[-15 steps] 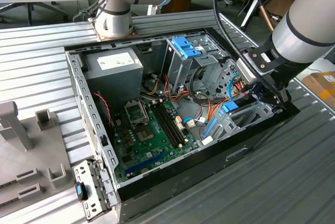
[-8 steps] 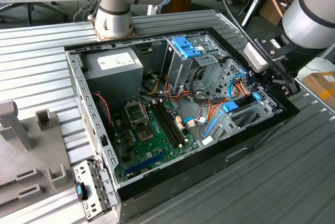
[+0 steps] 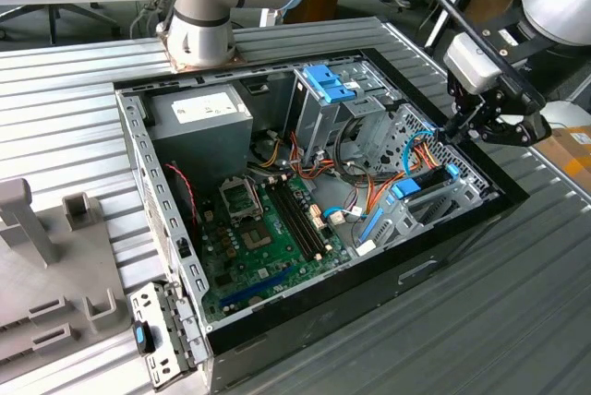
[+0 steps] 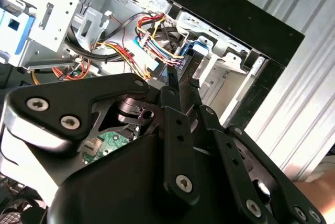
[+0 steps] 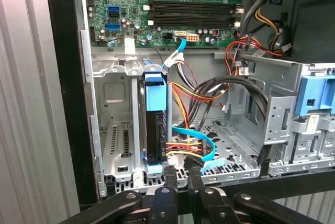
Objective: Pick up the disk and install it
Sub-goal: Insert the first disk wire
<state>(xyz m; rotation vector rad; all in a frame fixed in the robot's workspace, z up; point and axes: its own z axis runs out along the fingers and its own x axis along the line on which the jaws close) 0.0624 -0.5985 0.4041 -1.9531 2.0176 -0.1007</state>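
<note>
Seated on edge in its metal bay, the dark hard disk with blue carrier rails (image 5: 156, 124) appears installed; the black gripper (image 5: 181, 178) is seen just beside it, fingers nearly closed, empty.

The disk (image 5: 155, 130) is dark with bright blue rails, the claw (image 5: 179, 177) is plain black, and the motherboard (image 3: 268, 229) is green. Cables (image 5: 188, 148) are a mix of red, yellow, orange, black and light blue, the case (image 3: 443, 266) is black outside and silver-grey inside, and the worktop (image 3: 55, 137) is grey with ribbed stripes.
</note>
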